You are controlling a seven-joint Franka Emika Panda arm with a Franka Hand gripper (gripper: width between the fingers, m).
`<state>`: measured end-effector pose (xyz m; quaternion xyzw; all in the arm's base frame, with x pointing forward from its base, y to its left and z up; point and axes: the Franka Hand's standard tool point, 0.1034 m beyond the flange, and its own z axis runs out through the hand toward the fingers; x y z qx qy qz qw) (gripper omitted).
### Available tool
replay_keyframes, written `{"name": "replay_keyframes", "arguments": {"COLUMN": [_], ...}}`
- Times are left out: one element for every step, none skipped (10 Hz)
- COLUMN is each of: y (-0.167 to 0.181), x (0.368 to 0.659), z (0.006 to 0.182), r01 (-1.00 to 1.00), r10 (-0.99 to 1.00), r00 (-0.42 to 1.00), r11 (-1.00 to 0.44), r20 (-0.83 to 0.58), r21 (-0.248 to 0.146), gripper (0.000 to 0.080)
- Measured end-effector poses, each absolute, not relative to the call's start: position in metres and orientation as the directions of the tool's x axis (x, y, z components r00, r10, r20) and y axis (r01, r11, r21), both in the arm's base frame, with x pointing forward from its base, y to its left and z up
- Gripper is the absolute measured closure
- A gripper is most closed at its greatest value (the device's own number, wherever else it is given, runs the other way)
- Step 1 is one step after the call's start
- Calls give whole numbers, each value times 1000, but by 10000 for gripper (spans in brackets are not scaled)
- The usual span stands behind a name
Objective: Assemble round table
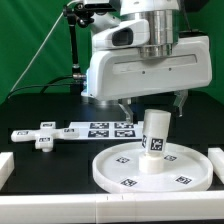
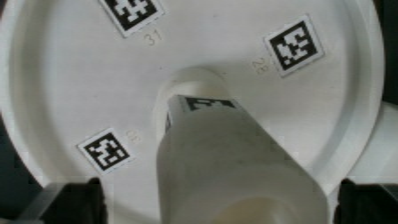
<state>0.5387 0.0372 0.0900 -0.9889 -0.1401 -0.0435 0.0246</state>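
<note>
- Exterior view: the disc (image 1: 105, 170) lies flat on the counter (image 1: 50, 165), with the leg (image 1: 155, 140) standing upright at its hub. Whether it's seated home, I can't tell.
- The gripper (image 1: 152, 106) hangs right over the leg's top. Its jaws are spread wide, one at 9 and one at 3 o'clock of the leg, and they hold nothing.
- The foot (image 1: 35, 135) sits well apart at 9 o'clock of the disc, just beside the marker board (image 1: 100, 128).
- Handling call: this looks like rigid, light, smooth plastic, so probably slick. The round leg wants a square pinch across its upper half.
- Wrist view: we're looking down the leg (image 2: 222, 150) onto the disc (image 2: 107, 70). The fingertips (image 2: 75, 198) flank the leg, apart from it and not clamped.
</note>
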Motion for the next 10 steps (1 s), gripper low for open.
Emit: {"name": "replay_keyframes", "arguments": {"y": [37,37,37,37,37,38,38,38,38,37], "x": [538,539,539,539,539,539,539,539,539,539], "z": [90,90,90,90,90,90,90,90,90,89], "r01": [279,273,264,265,240,146,10,-132,-254,-362], "r10": [275,269,260,260,235,141,3,-140,-263,-371], "r00": [957,959,961,961,967,986,996,987,963,927], "r11": [-960,-961,-964,-964,-970,-988,-997,-986,-960,-922], "r20": [92,93,93,94,93,90,86,77,65,49], "r21": [-37,-37,-39,-38,-41,-55,-77,-100,-121,-136], "gripper": [293,293,389,389,389,389,389,389,389,389]}}
